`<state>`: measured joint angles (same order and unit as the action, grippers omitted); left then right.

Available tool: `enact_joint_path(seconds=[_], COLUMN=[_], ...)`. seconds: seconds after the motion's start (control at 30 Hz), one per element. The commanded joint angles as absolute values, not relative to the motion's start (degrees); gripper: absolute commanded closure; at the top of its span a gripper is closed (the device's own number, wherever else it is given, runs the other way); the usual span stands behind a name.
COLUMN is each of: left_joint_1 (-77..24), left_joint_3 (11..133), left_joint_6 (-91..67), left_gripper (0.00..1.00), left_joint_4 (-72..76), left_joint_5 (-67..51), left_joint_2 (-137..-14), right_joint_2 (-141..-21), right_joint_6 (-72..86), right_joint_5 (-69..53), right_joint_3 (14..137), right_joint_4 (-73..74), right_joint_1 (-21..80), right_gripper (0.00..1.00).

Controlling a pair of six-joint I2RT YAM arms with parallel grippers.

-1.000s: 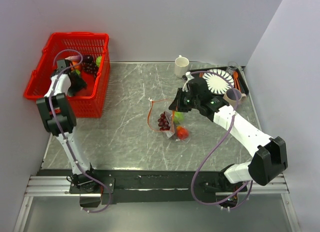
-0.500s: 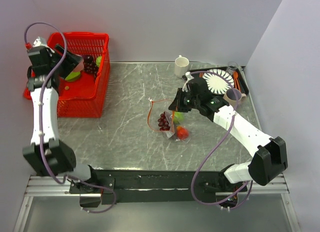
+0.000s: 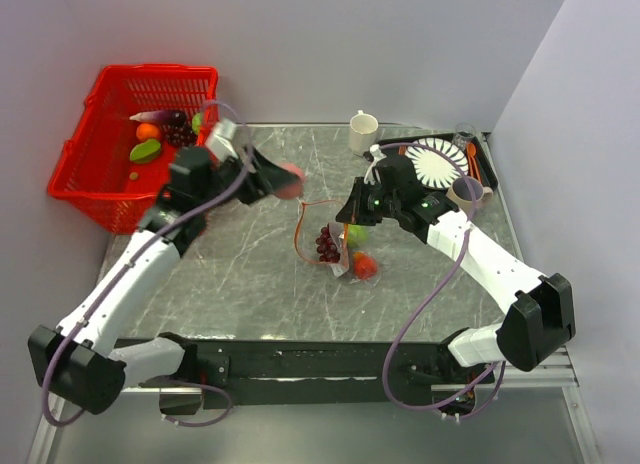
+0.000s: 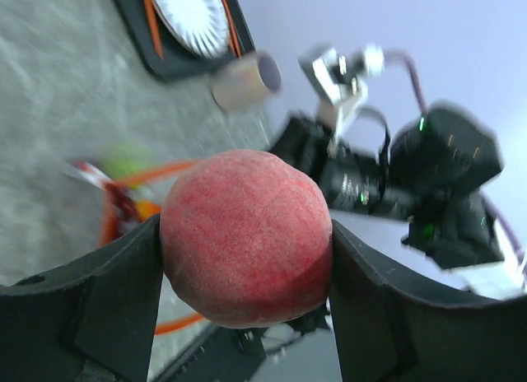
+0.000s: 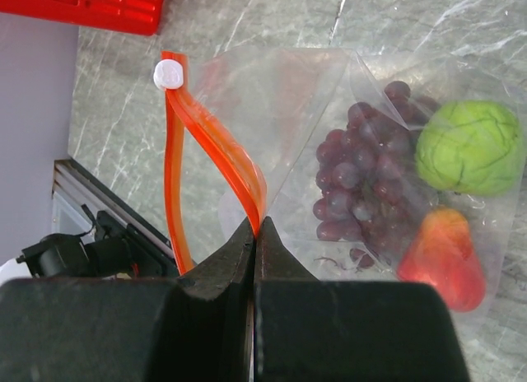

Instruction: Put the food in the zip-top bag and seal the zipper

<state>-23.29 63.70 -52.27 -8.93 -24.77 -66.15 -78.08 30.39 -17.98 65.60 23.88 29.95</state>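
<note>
The left gripper reaches over the table, between the red basket and the zip-top bag. It holds a peach between its two fingers, and the jaws stand wide because the fruit is wide. The right gripper is closed tight on the zipper, near the middle of the strip, and it lifts one lip of the bag's mouth. The bag lies near the middle of the table. Inside it are dark grapes, a green cabbage and an orange-red fruit.

The main risk is probably the size of the mouth. Only one lip is held up, so the opening looks like a flat loop, and the peach seems large compared to it. If the peach arrives too low or off the centre, it can hit the strip and push the floppy bag along the table, or pull the zipper out of the thin pinch. If the left jaws open before the peach is past the lip, the round fruit can roll away on the smooth surface. The two grippers will also come near each other at the mouth, so a contact between them is possible. A bag this full may later resist closing.
</note>
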Motion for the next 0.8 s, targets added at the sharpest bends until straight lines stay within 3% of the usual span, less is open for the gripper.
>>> enact_joint_path(seconds=[0.0,0.3,0.5,0.53,0.77], left_joint_1=[-32.0,-43.5,-44.6,-45.0,-45.4], left_joint_3=[61.1,66.8,74.7,75.4,79.8], left_joint_6=[-53.2,-47.4,-44.4,-44.2,-40.9], left_gripper=[0.61,0.57,0.25,0.02,0.01], left_joint_4=[-2.7,-12.0,-22.0,-22.7,-25.5], left_joint_5=[-16.6,-0.3,3.7,3.4,2.6], left_joint_2=[-66.3,-76.5,-82.3,-83.0,-81.0], right_joint_2=[-75.5,-72.9,-71.5,-71.4,-71.7], right_joint_6=[30.8,32.3,32.7,32.8,33.0], right_joint_5=[-16.9,-15.2,-14.0,-13.9,-14.1], right_joint_3=[68.6,67.8,67.1,67.1,66.4], right_joint_4=[24.7,24.5,24.4,24.3,23.9], right_joint_1=[29.5,29.2,28.8,28.8,28.5], right_gripper=[1.00,1.00,1.00,1.00,1.00])
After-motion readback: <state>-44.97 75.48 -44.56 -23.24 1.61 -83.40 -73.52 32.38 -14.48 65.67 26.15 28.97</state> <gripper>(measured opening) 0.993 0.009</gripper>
